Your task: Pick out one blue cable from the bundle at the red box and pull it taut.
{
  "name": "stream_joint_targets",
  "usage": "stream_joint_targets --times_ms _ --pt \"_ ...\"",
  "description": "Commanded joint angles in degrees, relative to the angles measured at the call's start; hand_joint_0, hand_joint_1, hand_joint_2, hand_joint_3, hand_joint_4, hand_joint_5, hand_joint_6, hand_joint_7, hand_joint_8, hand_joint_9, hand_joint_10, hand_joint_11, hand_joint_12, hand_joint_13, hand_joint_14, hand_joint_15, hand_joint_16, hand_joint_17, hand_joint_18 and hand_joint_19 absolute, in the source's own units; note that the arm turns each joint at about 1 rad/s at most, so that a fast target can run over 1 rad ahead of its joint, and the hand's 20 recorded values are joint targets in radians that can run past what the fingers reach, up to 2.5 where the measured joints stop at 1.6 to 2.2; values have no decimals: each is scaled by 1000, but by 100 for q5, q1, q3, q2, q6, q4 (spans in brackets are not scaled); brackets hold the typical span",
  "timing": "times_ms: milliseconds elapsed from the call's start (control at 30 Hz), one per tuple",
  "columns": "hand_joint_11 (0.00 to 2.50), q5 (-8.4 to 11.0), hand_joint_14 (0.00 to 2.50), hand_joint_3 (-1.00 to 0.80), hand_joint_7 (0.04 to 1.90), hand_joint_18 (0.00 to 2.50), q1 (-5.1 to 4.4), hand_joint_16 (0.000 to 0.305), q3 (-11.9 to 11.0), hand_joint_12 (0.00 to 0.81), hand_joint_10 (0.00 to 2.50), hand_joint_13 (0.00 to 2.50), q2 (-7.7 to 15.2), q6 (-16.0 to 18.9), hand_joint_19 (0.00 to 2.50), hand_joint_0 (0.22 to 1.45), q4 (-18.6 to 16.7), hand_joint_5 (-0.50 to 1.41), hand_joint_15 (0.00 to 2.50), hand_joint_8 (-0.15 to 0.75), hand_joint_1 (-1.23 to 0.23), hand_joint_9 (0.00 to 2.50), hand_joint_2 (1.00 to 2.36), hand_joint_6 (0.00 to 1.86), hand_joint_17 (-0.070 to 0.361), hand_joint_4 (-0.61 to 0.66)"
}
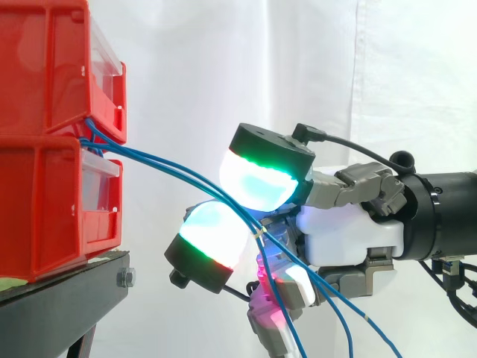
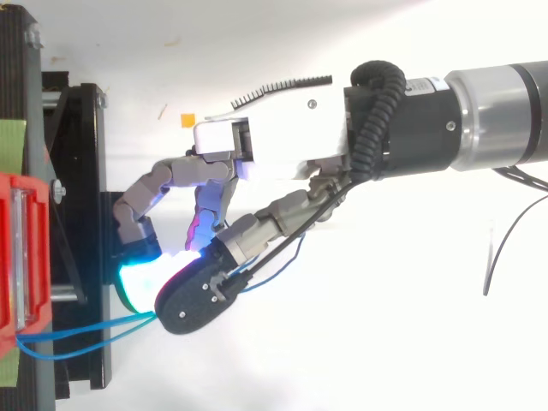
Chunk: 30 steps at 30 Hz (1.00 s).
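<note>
Centre-right of the side view, the robot's white-bodied hand (image 1: pixel 350 231) has its glowing cyan-green fingertip pads (image 1: pixel 257 183) closed together, pinching the thin blue cables (image 1: pixel 149 159). These slope from the lower right, through the pads, up to the stacked red plastic bins (image 1: pixel 45 74) on the black stand (image 1: pixel 59 306) at left, with the white curtain (image 1: pixel 186 67) behind.

White curtain (image 1: pixel 186 74) behind black stand (image 1: pixel 52 309)
</note>
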State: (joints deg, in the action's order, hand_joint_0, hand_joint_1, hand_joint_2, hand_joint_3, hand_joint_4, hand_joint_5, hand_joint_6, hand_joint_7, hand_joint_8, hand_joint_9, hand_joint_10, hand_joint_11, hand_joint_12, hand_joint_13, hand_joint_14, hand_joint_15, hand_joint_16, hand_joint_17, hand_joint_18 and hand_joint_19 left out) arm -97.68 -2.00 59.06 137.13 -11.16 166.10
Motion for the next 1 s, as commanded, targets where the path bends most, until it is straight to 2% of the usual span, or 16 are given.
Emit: stream_joint_targets --times_ms 0,267,367,467,567,633,767,867,967 --pt "557 12 24 -500 1135 747 -11 35 0 317 21 993 7 0 763 610 1 -72 682 291 -422 1203 1000 649 80 98" --pt "563 12 22 -500 1057 757 -11 41 9 352 21 1002 7 0 738 495 -8 -85 665 328 -451 1199 1000 678 92 134" --pt "564 12 22 -500 1013 782 -20 44 0 364 18 1014 -2 0 722 461 -8 -91 666 343 -516 1212 1000 692 100 154" --pt "582 12 20 -500 966 816 -20 47 9 380 18 1038 -2 0 715 443 -8 -101 662 358 -648 1223 1000 711 105 174" --pt "642 12 22 -500 919 838 -20 46 9 373 22 1029 -2 0 726 477 -8 -121 665 358 -762 1209 1000 748 103 165" --pt "685 12 24 -500 893 815 -20 42 9 345 22 1015 7 0 757 585 -8 -138 673 327 -813 1197 1000 795 94 115" --pt "696 12 24 -493 902 828 -20 41 9 339 22 1032 -2 0 748 696 -8 -150 674 320 -801 1216 1000 872 93 76" --pt "724 12 25 -354 929 837 -20 41 0 342 24 1043 -2 0 742 701 -8 -152 673 323 -792 1236 1012 910 92 36" --pt "726 4 25 -331 915 837 -20 41 9 342 24 1044 -2 0 742 700 -8 -149 677 324 -771 1244 1013 923 93 46"
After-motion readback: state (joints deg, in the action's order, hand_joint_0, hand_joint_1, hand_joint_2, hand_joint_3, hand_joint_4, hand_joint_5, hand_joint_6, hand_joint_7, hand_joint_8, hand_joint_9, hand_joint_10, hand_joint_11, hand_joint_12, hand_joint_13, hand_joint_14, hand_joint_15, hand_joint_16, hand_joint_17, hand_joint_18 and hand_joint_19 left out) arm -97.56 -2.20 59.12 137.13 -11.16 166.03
